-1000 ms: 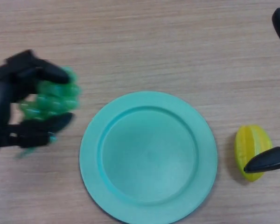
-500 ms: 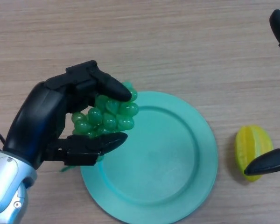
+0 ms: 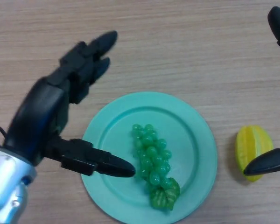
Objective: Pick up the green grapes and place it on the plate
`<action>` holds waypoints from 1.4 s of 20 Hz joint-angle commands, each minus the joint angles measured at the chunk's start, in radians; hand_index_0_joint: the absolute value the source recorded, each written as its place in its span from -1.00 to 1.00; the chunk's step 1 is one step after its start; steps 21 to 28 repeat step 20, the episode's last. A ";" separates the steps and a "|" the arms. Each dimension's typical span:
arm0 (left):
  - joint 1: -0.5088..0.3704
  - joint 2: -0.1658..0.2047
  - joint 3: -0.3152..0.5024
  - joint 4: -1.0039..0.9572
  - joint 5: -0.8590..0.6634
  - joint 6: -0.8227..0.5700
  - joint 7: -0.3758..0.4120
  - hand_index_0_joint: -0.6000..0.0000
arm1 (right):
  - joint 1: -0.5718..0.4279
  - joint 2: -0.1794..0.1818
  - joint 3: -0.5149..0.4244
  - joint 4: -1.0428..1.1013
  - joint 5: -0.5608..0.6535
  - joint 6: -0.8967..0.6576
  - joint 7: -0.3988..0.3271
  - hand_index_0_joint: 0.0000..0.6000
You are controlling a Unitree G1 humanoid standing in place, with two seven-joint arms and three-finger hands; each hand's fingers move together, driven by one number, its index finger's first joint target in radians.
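Fingers of the left hand [image 3: 46, 116] were spread wide and straight, holding nothing: the upper ones reached toward one o'clock over bare table [image 3: 177, 42], while the thumb stretched toward three o'clock across the rim of the plate [image 3: 200, 140]. The green grapes [image 3: 154, 163] lay inside the plate, a little below its middle, just beside the thumb tip at its three o'clock and apart from it. Their long axis ran from about eleven o'clock to five o'clock, with the leafy end at the five o'clock end, near the plate's lower rim.

By that lie, the placing looked done, and the coming move appeared to be a withdrawal toward nine o'clock, away from the bunch, so the thumb would not drag it.

Only parts of the right hand [image 3: 270, 162] showed at the view's right edge, beside a yellow starfruit [image 3: 252, 144] at the plate's three o'clock; its state could not be judged.
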 commanded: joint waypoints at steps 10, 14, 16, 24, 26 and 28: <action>0.013 0.180 0.479 0.022 -0.574 -0.195 0.136 1.00 | -0.075 -0.053 -0.048 -0.046 -0.051 -0.098 -0.030 -1.00; 0.027 0.189 0.478 0.036 -0.542 -0.241 0.137 1.00 | -0.119 -0.029 -0.014 -0.046 -0.088 -0.073 -0.031 -1.00; 0.028 0.188 0.475 0.031 -0.527 -0.244 0.134 1.00 | -0.138 -0.016 -0.010 -0.046 -0.098 -0.056 -0.022 -1.00; 0.025 0.183 0.458 0.023 -0.500 -0.238 0.140 1.00 | -0.132 0.011 -0.010 -0.046 -0.117 -0.055 -0.003 -1.00; 0.025 0.183 0.458 0.023 -0.500 -0.238 0.140 1.00 | -0.132 0.011 -0.010 -0.046 -0.117 -0.055 -0.003 -1.00; 0.025 0.183 0.458 0.023 -0.500 -0.238 0.140 1.00 | -0.132 0.011 -0.010 -0.046 -0.117 -0.055 -0.003 -1.00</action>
